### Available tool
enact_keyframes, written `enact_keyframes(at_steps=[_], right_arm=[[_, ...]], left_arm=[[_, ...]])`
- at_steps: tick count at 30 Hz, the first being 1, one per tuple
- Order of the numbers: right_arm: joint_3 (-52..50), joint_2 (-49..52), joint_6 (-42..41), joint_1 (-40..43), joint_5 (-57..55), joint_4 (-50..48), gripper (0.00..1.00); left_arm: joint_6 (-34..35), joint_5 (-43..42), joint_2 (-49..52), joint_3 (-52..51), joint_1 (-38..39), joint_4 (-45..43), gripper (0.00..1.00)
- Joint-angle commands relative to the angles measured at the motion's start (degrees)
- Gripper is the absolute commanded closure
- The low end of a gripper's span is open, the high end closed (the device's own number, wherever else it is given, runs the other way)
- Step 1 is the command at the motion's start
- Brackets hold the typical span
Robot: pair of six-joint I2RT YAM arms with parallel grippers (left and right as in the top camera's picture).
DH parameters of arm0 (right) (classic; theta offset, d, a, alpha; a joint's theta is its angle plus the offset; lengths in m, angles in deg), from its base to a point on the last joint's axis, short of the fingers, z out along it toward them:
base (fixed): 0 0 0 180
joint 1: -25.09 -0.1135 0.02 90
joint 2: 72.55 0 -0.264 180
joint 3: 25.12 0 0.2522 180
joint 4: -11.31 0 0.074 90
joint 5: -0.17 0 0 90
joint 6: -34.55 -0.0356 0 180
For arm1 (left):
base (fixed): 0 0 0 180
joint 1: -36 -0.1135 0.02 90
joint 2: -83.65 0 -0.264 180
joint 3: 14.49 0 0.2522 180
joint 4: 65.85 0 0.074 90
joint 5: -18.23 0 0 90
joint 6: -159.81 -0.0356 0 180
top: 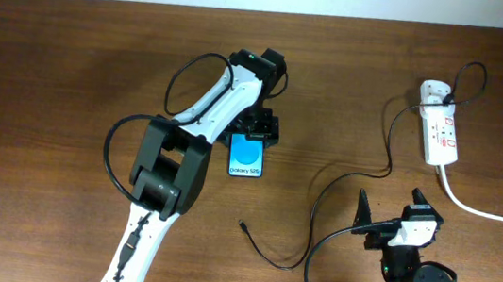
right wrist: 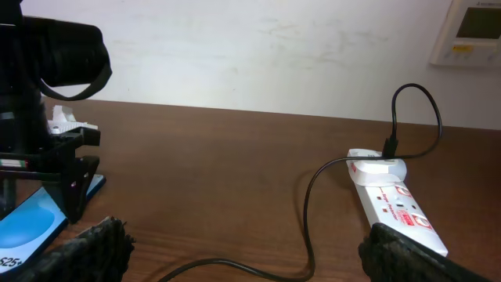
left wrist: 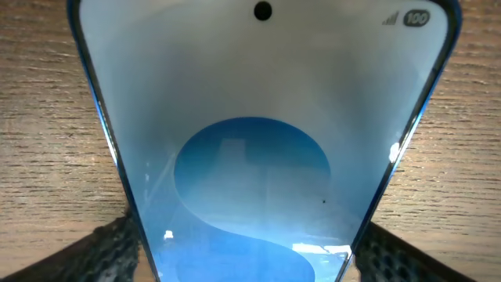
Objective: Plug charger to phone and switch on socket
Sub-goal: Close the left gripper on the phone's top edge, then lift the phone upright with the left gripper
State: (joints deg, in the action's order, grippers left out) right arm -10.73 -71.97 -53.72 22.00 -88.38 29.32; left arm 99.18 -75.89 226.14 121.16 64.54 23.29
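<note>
The phone lies flat at the table's middle, screen up, showing a blue oval. It fills the left wrist view and shows at the left edge of the right wrist view. My left gripper sits over its far end, a finger against each long edge. The charger cable runs from a plug in the socket to its free connector tip, which lies on the table just in front of the phone. My right gripper is open and empty above the cable, with the socket ahead to its right.
The socket's thick white cord runs off to the right edge. The left arm's white body stretches across the table's left-middle. A wall with a thermostat panel stands behind the table.
</note>
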Motion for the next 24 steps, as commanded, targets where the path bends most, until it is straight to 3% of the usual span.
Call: enact_keyframes(at_steps=[1, 4, 5, 9, 21, 24], right_arm=[[-0.3, -0.4, -0.3, 0.1, -0.2, 0.3, 0.02], [-0.3, -0.4, -0.3, 0.1, -0.2, 0.3, 0.02], [-0.3, -0.4, -0.3, 0.1, -0.2, 0.3, 0.02], [-0.3, -0.4, -0.3, 0.1, -0.2, 0.3, 0.01], [-0.3, -0.4, -0.3, 0.1, -0.2, 0.3, 0.02], [-0.3, -0.4, -0.3, 0.1, -0.2, 0.3, 0.02]], left_arm=[[-0.8, -1.1, 1.9, -2.5, 0.2, -1.0, 0.15], [-0.8, -1.0, 1.9, -2.5, 0.2, -1.2, 0.17], [-0.8, -0.9, 1.9, -2.5, 0.2, -1.2, 0.23], [-0.8, -0.6, 1.9, -2.5, 0.2, -1.4, 0.27], [-2.1, -0.7, 1.8, 9.1, -2.4, 6.6, 0.25], [-4.6, -5.5, 1.8, 11.7, -3.3, 9.3, 0.24]])
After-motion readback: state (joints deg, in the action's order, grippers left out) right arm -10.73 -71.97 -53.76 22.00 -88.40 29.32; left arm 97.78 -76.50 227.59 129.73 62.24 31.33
